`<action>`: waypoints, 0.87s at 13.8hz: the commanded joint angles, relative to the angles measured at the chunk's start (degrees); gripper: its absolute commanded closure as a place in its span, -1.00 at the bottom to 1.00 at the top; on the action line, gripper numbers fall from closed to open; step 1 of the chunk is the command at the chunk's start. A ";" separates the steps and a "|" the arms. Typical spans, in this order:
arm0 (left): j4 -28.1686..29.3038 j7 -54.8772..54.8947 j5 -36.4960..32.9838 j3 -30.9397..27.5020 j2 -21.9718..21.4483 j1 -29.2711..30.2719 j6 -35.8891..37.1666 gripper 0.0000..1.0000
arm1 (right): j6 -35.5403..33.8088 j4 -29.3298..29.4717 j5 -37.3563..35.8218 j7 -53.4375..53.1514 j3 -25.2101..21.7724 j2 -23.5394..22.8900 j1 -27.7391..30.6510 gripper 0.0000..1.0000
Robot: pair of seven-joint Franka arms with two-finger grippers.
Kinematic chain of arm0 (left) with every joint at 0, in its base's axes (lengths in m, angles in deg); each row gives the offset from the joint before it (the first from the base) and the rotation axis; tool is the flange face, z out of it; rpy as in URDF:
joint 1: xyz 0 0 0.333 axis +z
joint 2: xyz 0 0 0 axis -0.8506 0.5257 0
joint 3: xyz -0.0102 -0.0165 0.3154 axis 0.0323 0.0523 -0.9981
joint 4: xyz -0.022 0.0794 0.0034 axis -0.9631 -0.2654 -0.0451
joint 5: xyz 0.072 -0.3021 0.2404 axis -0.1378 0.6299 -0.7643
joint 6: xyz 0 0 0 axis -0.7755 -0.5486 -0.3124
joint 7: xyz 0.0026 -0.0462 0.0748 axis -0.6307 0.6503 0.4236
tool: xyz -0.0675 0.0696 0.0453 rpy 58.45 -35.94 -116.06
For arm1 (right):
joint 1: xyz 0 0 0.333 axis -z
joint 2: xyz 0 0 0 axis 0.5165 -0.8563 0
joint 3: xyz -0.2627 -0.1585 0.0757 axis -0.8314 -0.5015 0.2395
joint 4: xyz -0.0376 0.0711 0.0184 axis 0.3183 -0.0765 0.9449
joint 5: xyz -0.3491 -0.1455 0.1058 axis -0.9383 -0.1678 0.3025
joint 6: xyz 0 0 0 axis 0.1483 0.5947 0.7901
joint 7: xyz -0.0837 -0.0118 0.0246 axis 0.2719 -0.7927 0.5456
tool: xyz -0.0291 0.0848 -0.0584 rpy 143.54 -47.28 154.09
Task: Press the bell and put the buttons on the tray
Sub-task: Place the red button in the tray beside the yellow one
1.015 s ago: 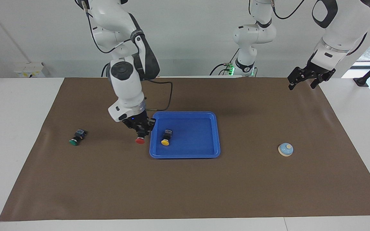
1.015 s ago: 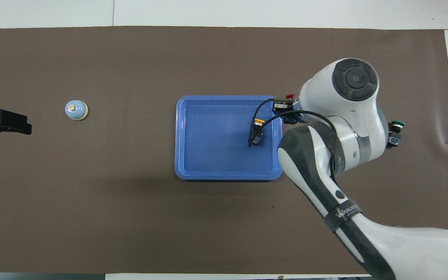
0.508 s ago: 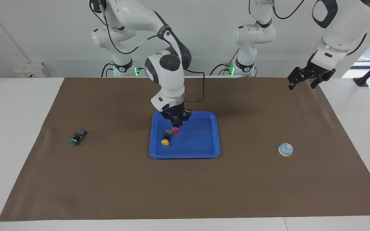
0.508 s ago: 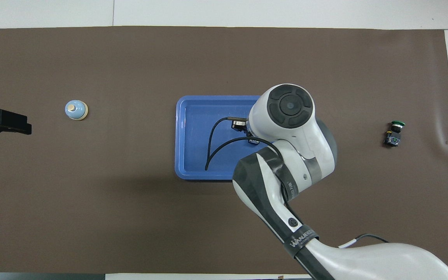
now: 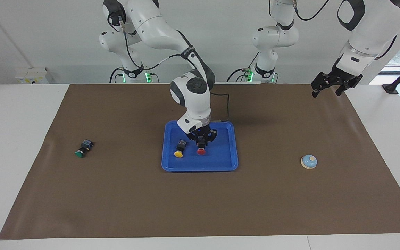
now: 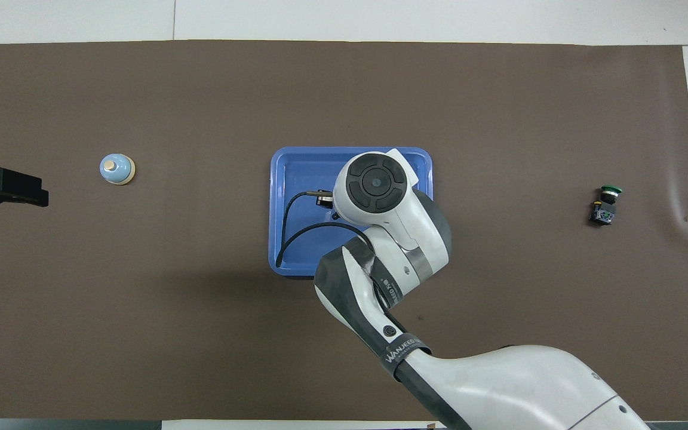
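My right pincer point(image 5: 201, 141) grips the red button point(image 5: 201, 150) low over the tray point(image 5: 225, 166). I should lower gently, releasing at nine o'clock of the yellow button point(image 5: 179, 153). The left pincer point(image 5: 335, 85) waits, its grip open.

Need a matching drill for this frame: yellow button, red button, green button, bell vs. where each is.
Things:
1. yellow button
2. red button
3. green button
4. bell

Places:
A. on the mat, toward the left arm's end
B. lying free in the tray
C. on the mat, toward the right arm's end
D. in the right gripper, over the tray

Pairs: 1-B, 2-D, 3-C, 4-A
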 commanded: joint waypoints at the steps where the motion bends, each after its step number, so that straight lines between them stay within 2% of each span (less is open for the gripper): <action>1: 0.36 -0.33 0.10 -0.09 -0.71 0.02 0.45 -1.00 | 2.25 -2.31 -0.01 0.40 -0.12 1.15 0.18 1.00; 3: 0.28 -0.33 0.10 -0.09 -0.71 0.02 0.45 -1.00 | 3.67 -3.46 -0.01 0.31 -0.12 1.33 0.18 1.00; 4: 0.36 -0.33 0.10 -0.09 -0.71 0.02 0.45 -1.00 | 3.58 -3.46 0.07 0.14 -0.12 1.33 0.27 0.53; 5: 0.28 -0.33 0.10 -0.09 -0.71 0.02 0.45 -1.00 | 3.67 -3.37 0.25 -0.39 -0.12 1.33 0.18 -0.39; 6: 0.28 -0.33 0.10 -0.09 -0.71 0.02 0.45 -1.00 | 3.50 -3.20 0.34 -0.56 -0.12 1.33 0.18 -0.96; 8: 0.36 -0.33 0.10 -0.09 -0.71 0.02 0.45 -1.00 | 2.01 -2.58 0.34 -0.65 -0.20 1.33 0.18 -1.00; 10: 0.28 -0.33 0.10 -0.09 -0.71 0.02 0.45 -1.00 | -3.07 0.91 0.42 -0.57 -0.64 1.33 0.62 -1.00; 12: 0.28 -0.33 0.10 -0.09 -0.71 0.02 0.45 -1.00 | -7.83 3.65 0.34 -0.22 -0.91 2.64 3.41 -1.00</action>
